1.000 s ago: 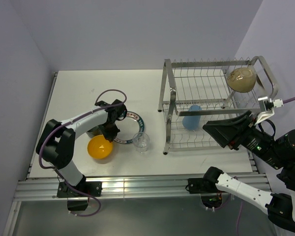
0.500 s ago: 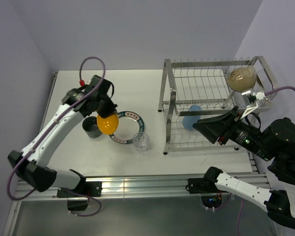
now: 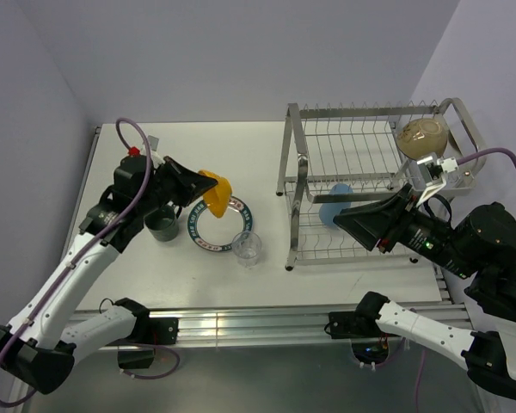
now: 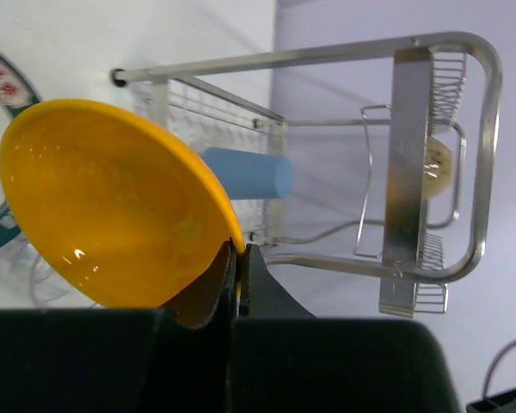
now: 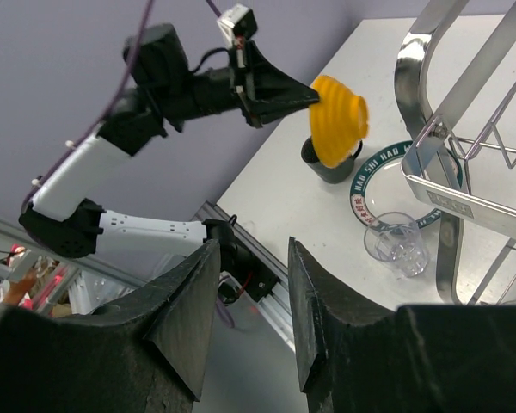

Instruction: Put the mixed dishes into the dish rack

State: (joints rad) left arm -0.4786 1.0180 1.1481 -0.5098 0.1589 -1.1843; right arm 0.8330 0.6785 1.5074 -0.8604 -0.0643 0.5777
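My left gripper [image 3: 203,184] [image 4: 238,251] is shut on the rim of the small orange bowl [image 3: 217,193] [image 4: 112,198] [image 5: 340,120]. It holds the bowl tilted in the air above the white plate with a teal rim [image 3: 215,225] [image 5: 387,185]. The dark mug [image 3: 163,226] [image 5: 327,163] and the clear glass [image 3: 246,248] [image 5: 397,243] stand on the table by the plate. The dish rack [image 3: 290,232] [image 4: 408,172] [image 5: 417,60] holds the light blue tumbler [image 3: 335,205] [image 4: 245,172] on its lower tier and the beige bowl [image 3: 422,138] [image 4: 437,168] on top. My right gripper [image 3: 348,222] [image 5: 251,249] hangs open and holds nothing, over the rack's front side.
The white table [image 3: 129,172] ends at an aluminium rail [image 3: 241,325] along the near edge. Purple walls close the back and both sides. The rack takes up the table's right half.
My left arm has lifted the orange bowl off the table beside the mug, raised it and swung it right, tipping it on edge. My right gripper has drifted slightly left.
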